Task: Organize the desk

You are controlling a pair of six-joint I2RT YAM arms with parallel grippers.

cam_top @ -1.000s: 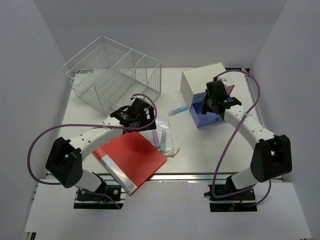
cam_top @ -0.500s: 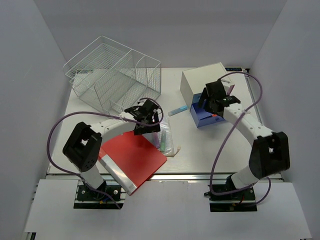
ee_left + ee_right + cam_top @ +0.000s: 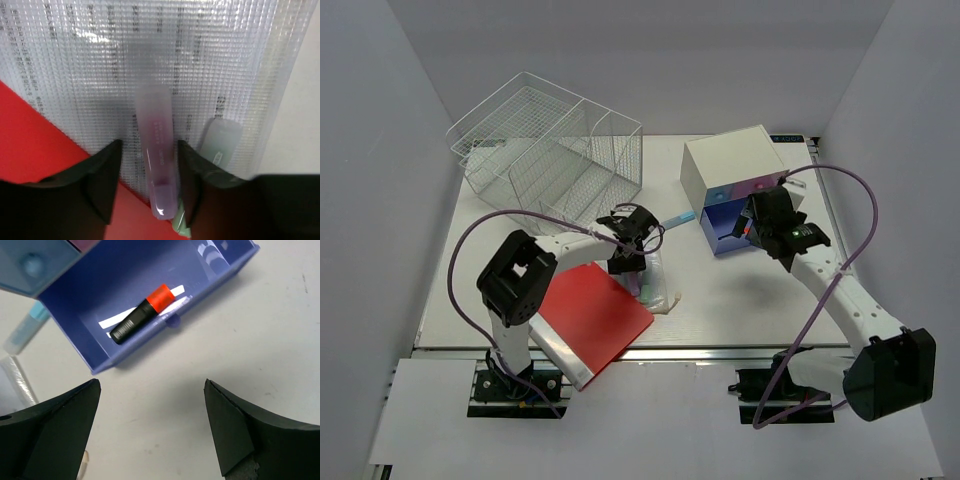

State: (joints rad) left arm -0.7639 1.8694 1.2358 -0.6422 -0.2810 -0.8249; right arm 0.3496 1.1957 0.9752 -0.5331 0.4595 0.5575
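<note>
The desk (image 3: 740, 300) lies flat and white beneath the small drawer box (image 3: 730, 160), spreading out from it toward the rail by the arms' bases and off to the left-arm side. From the box's front a blue drawer (image 3: 100, 285) stands pulled open with a black marker with an orange cap (image 3: 142, 314) lying inside. The right gripper (image 3: 152, 410) hovers just in front of the drawer over bare desk, jaws spread wide and holding nothing. Well off to the box's left-arm side, past a pale blue pen (image 3: 677, 221), a clear mesh pouch (image 3: 210, 60) lies against the edge of a red folder (image 3: 590, 320). The left gripper (image 3: 147, 152) is down on the pouch, its jaws parted either side of a purple tube (image 3: 157, 150) lying on top. One finger looks almost against the tube and the other stands off with a gap, so nothing is gripped yet. The step looks to be picking up the purple tube. To do it well, I'd centre the jaws on the tube first so closing doesn't shove it sideways. Then pinch the tube firmly and lift straight up, so the slick plastic neither slips nor drags the folder. A pale green tube (image 3: 220, 145) just beside could get caught.
</note>
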